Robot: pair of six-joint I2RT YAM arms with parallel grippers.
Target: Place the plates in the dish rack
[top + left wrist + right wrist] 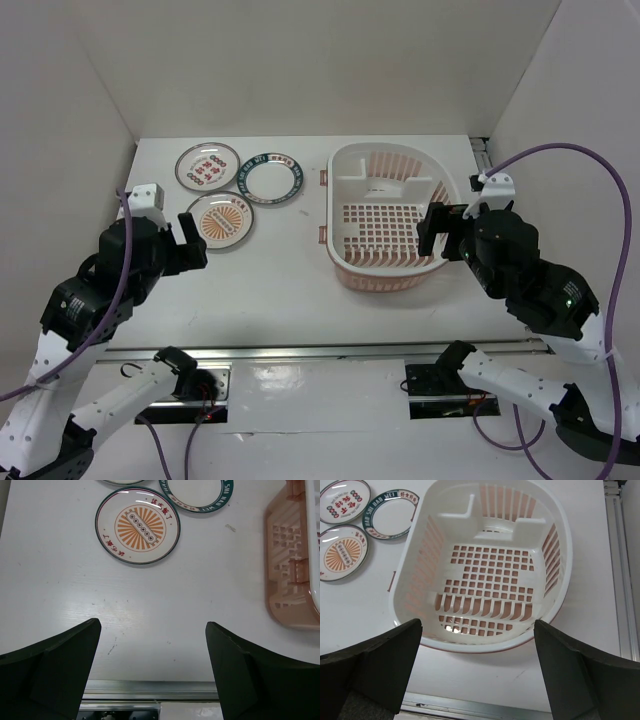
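Note:
Three round plates lie flat at the back left of the white table. The red-marked plate is farthest left, the teal-ringed plate is beside it, and the orange-centre plate is nearest. The dish rack, pink and white, stands empty at centre right. My left gripper is open and empty, hovering just left of and nearer than the orange-centre plate. My right gripper is open and empty, over the rack's right rim. The right wrist view shows the rack and all three plates, among them the teal-ringed one.
White walls close the table at the back and both sides. A metal rail runs along the near edge. Another rail runs down the right side of the table. Purple cables loop from both arms.

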